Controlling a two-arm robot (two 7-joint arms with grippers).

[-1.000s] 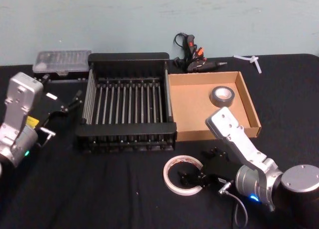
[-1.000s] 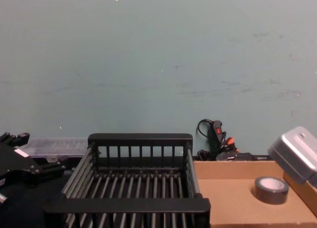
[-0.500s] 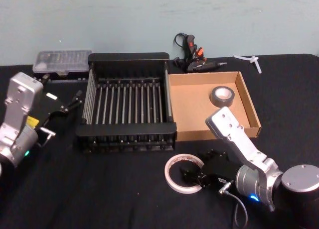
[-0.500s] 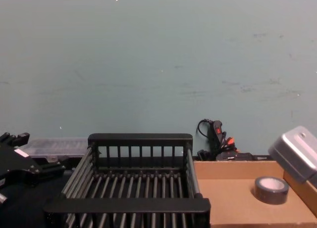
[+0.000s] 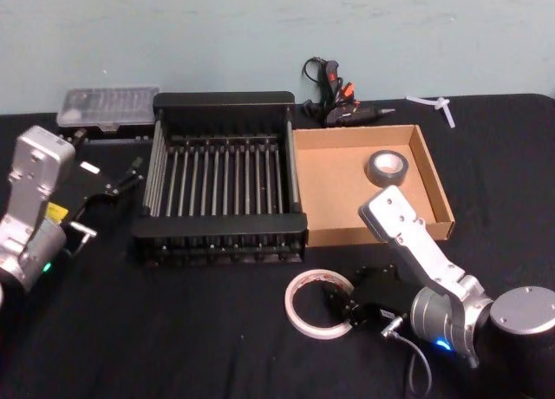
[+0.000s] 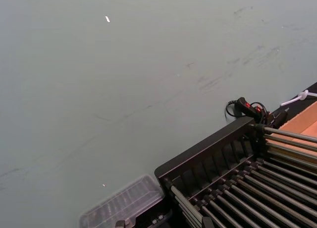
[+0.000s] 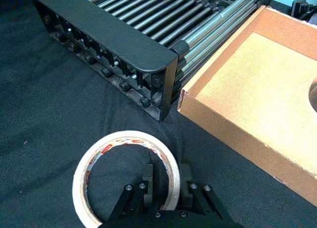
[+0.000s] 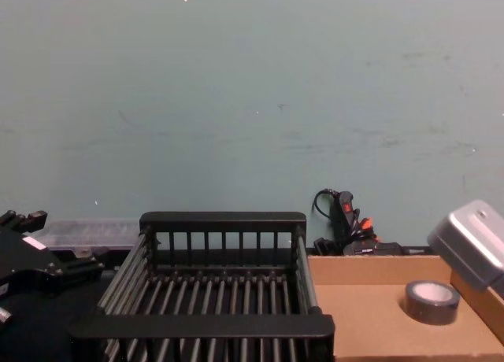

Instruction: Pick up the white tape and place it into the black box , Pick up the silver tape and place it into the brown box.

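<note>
While flat on the cloth, the white tape (image 7: 126,176) sits with its wall between the right gripper's (image 7: 166,181) closing jaws.

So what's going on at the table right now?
The right hand is down on the cloth in front of the boxes, its fingers straddling the wall of the white tape, one inside the ring and one outside. The tape lies flat on the cloth, not lifted. The silver tape already sits in the brown box. The black box holds nothing. The left hand sits off to the left of the black box.
</note>
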